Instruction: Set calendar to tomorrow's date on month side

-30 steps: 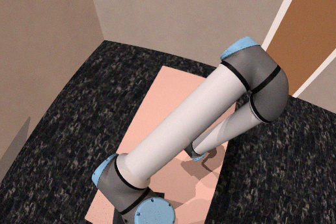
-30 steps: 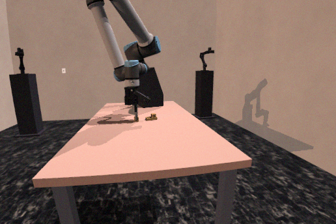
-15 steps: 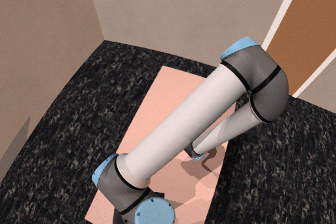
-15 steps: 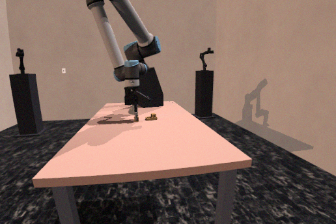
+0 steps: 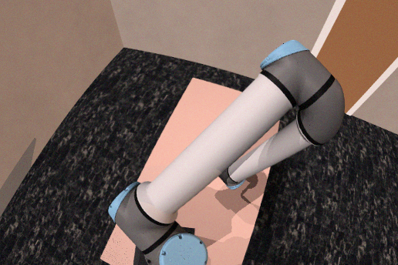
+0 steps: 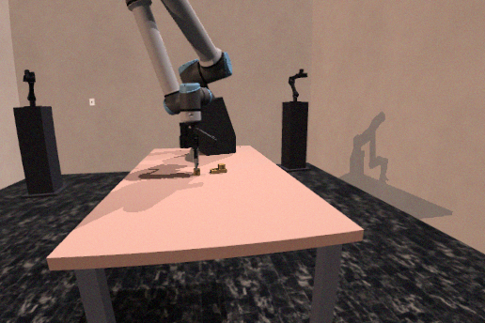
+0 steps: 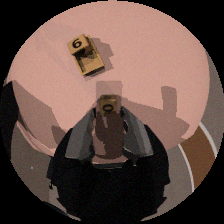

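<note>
A small wooden tray (image 7: 89, 61) lies on the pink table, up and left in the wrist view. One cube (image 7: 78, 44) sits in its far end with a 6 on top; the other slot is empty. A second cube (image 7: 107, 106) with a 0 on top rests on the table between my gripper's (image 7: 108, 113) fingers. The fingers stand slightly apart around it and do not clamp it. In the exterior view the gripper (image 6: 195, 163) points straight down over this cube (image 6: 196, 172), just left of the tray (image 6: 216, 169). In the top view the arm hides the cubes and tray.
The table edge (image 7: 30, 145) lies close behind the gripper in the wrist view. The robot's dark base block (image 6: 216, 127) stands at the table's far end. Two black pedestals with cameras (image 6: 36, 146) (image 6: 295, 133) stand on the floor.
</note>
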Motion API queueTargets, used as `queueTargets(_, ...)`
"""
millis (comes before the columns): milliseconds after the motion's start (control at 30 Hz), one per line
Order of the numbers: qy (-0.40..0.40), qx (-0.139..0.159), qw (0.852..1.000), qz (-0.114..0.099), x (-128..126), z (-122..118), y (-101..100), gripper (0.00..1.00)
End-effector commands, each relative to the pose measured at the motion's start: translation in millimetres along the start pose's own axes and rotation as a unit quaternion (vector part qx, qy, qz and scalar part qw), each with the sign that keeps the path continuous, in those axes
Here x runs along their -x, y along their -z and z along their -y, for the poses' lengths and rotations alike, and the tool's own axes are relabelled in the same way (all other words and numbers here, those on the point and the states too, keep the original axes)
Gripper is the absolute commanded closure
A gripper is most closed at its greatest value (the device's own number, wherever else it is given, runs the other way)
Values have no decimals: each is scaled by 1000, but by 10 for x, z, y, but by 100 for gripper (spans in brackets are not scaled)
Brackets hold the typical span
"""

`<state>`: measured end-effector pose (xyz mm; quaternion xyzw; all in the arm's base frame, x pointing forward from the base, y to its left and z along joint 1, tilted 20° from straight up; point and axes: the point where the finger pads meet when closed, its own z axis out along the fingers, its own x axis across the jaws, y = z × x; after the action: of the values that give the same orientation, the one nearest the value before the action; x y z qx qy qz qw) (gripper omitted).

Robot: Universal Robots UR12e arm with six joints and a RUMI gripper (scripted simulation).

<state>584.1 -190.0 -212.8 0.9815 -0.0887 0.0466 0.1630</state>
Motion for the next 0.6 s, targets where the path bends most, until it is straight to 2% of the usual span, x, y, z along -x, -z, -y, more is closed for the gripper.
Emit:
queueTargets(0, 0, 0, 1000, 0, -4, 0, 205, 72)
queueTargets(267, 0, 0, 1000, 0, -4, 0, 616, 72)
queueTargets(567, 0, 0, 1000, 0, -3, 0, 757, 72)
